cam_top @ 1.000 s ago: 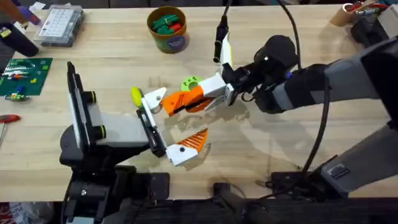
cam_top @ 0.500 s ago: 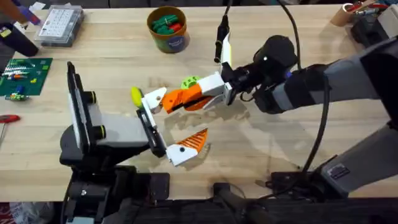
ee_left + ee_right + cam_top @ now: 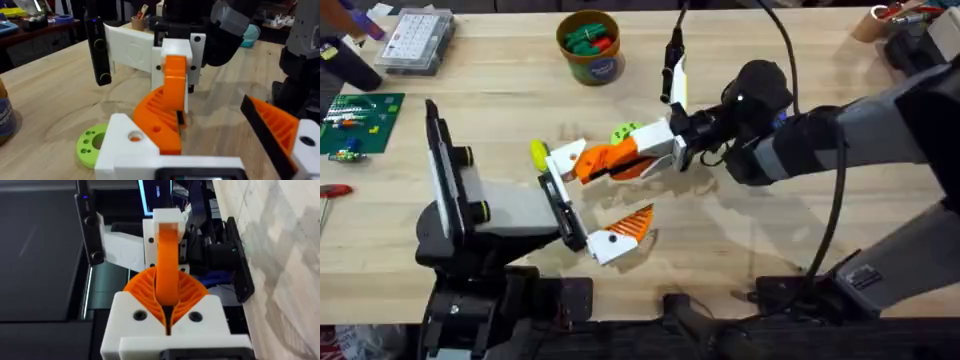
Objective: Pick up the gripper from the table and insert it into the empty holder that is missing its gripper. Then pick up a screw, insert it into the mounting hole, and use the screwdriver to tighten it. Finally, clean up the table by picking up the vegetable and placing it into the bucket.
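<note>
Right end effector (image 3: 595, 165) is shut tight on the gripper (image 3: 564, 157). Its ribbed pads squeeze the smooth orange tip from both sides. The gripper's orange tip sticks out in front and points at the holder (image 3: 563, 210).

Closest to the arms' bases is the left end effector with the holder, its big grey and black body held above the table (image 3: 770, 250). The near end of its black bar has a white piece with a ribbed orange tip (image 3: 625, 232) on it. The far end of the bar is the empty spot. The gripper's orange tip is right at that far end and seems to touch it. I cannot tell if it is pushed all the way in.

So I think the job now is to slide the tip into place. To do it well, the arm should hold the tip straight and lined up with the bar, not tipped. It should push slowly and gently, straight in. If the tip goes in crooked, it may jam or slip between the pads. The squeeze should let go once the tip sits snug, not sooner.

Just past the gripper lies a green disc with holes (image 3: 625, 131). It is near the end effector, so the arm should not bump it.

Far off at the back stands the bucket (image 3: 590, 60), well apart from all of this.
</note>
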{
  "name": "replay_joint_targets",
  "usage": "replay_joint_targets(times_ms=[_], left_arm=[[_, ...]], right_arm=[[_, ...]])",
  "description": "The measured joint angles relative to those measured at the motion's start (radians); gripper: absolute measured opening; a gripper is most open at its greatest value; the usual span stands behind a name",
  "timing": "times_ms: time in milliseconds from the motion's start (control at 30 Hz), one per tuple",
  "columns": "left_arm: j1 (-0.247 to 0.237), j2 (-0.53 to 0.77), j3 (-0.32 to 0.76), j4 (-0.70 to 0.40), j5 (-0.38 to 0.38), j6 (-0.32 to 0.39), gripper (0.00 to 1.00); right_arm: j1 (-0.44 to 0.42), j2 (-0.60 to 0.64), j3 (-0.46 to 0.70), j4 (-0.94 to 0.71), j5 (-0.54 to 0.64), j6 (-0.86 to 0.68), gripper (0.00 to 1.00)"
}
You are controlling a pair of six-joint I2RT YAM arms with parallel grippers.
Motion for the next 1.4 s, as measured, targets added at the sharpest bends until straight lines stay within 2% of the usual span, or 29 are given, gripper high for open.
replay_joint_targets(times_ms=[467, 1400], left_arm=[[0.000, 0.000, 0.000, 0.001, -0.004, -0.002, 0.986], [0.002, 0.000, 0.000, 0.003, -0.025, 0.001, 0.986]], right_arm=[[0.029, 0.001, 0.055, -0.126, 0.006, -0.078, 0.016], [0.033, 0.030, 0.124, -0.203, -0.008, -0.146, 0.017]])
